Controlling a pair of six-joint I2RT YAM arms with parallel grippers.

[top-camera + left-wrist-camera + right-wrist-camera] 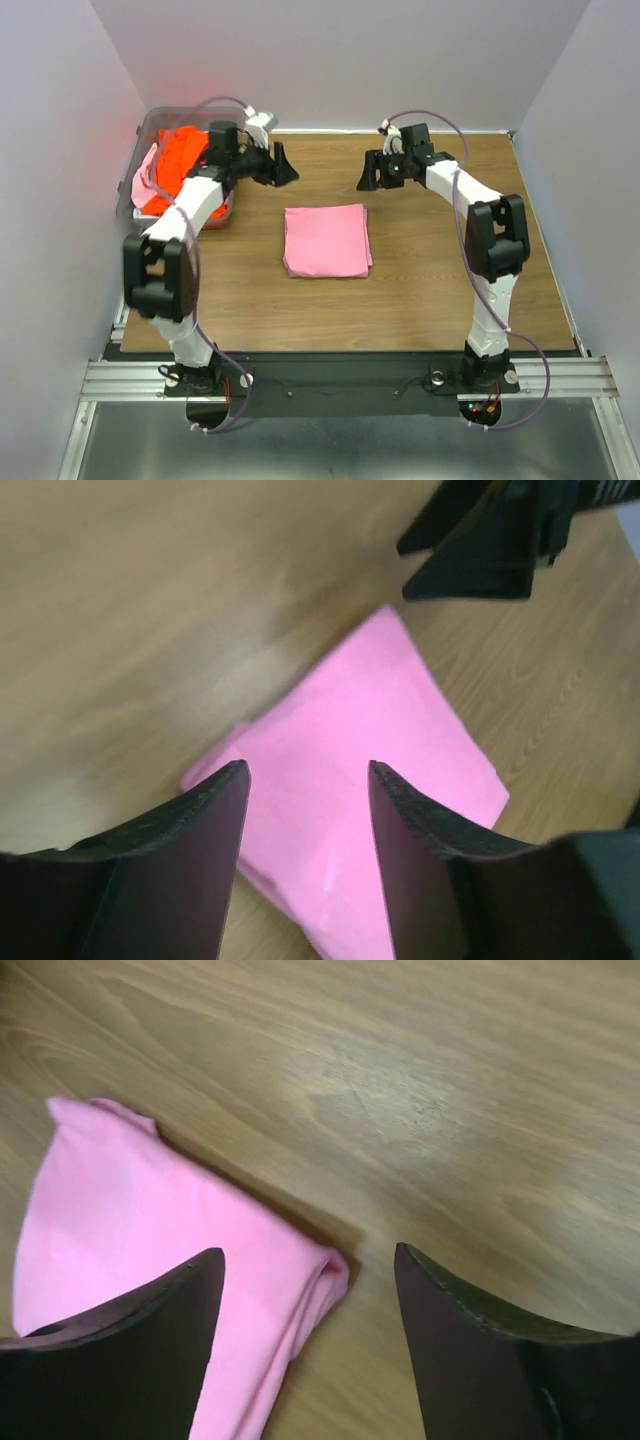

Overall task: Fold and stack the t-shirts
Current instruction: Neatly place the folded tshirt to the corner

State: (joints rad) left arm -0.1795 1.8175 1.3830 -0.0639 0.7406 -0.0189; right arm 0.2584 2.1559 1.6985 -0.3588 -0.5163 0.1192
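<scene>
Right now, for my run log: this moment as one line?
left gripper: open, empty | right gripper: open, empty | pink t-shirt: folded, on table | orange t-shirt: in clear bin

Parted pincer above folded pink t-shirt

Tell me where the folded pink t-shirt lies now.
In the top view the folded pink t-shirt lies flat at the middle of the table, just nearer than the left claw and the right claw, right of the clear bin.

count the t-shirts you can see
3: a folded pink t-shirt on the table, an orange t-shirt and a pale pink t-shirt in the bin; others may lie hidden beneath.
</scene>
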